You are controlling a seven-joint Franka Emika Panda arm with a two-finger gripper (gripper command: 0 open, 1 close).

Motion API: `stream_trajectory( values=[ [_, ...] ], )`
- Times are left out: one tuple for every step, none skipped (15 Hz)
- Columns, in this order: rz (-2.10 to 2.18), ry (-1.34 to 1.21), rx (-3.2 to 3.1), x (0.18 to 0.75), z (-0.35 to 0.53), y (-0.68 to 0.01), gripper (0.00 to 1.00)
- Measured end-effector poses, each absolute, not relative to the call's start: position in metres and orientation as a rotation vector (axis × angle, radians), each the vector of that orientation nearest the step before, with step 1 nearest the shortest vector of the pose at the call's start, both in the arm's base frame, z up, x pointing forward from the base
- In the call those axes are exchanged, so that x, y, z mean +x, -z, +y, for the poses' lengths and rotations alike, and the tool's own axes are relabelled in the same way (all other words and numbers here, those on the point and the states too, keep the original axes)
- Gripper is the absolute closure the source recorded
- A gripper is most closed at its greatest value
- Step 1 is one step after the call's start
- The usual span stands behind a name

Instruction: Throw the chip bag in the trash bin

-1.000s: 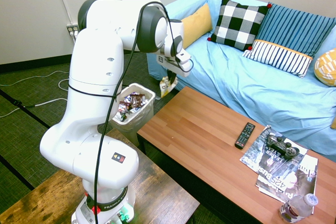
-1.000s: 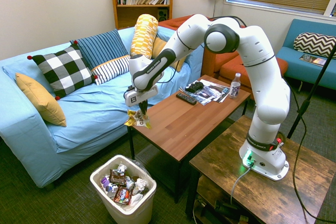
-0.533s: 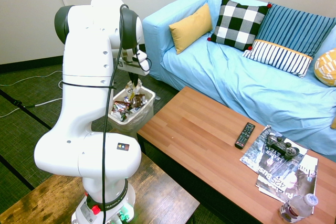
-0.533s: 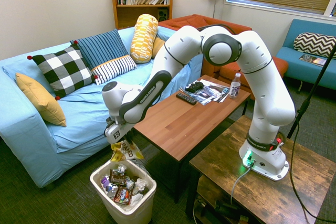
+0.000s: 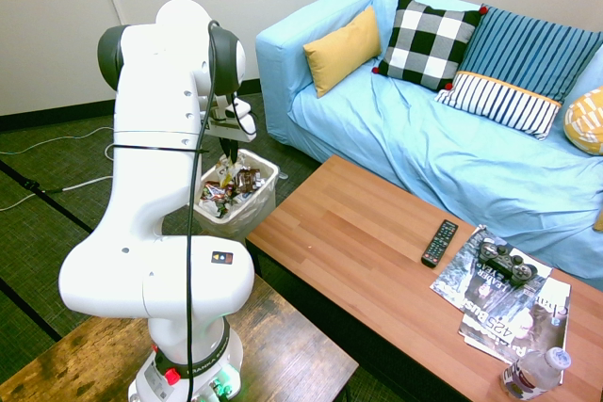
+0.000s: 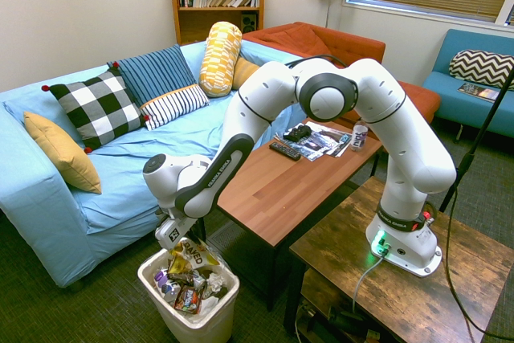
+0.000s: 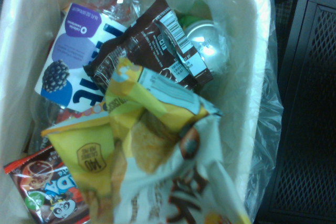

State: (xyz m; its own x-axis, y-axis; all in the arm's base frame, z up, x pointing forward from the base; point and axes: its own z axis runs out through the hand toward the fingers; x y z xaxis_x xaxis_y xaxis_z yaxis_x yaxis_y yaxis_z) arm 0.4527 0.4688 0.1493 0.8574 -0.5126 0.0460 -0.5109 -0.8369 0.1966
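End effector [image 6: 178,245] lower than half second ago, now just above trash bin [image 6: 210,320]; still pinches chip bag [image 6: 193,255], whose lower end now hangs over wrappers inside bin.

Trash bin [image 6: 191,320] opening unobstructed from above; wrappers [image 6: 189,288] fill its interior. Tabletop [image 6: 285,182] edge and sofa [image 6: 96,198] stand near the bin.

Table [image 5: 358,242]: remote [image 5: 439,243], magazines [image 5: 509,303] (controller [image 5: 504,262] atop), bottle [image 5: 534,373].
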Motion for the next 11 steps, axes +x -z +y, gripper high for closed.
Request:
stream_trajectory(
  values=[
    [-0.791,0.011,2.831,0.454,0.469,-0.151,0.0],
    [-0.792,0.011,2.831,0.455,0.469,-0.153,0.0],
    [-0.793,0.01,2.831,0.455,0.469,-0.156,0.0],
    [-0.793,0.01,2.828,0.456,0.469,-0.16,0.0],
    [-0.793,0.01,2.825,0.456,0.469,-0.163,0.0],
    [-0.792,0.01,2.824,0.457,0.47,-0.166,0.0],
    [-0.791,0.01,2.825,0.456,0.471,-0.167,0.0],
    [-0.789,0.011,2.827,0.455,0.472,-0.168,0.0],
    [-0.786,0.012,2.829,0.454,0.473,-0.168,0.0],
    [-0.784,0.014,2.83,0.453,0.474,-0.168,0.0],
    [-0.782,0.016,2.831,0.452,0.475,-0.168,0.0]
  ],
)
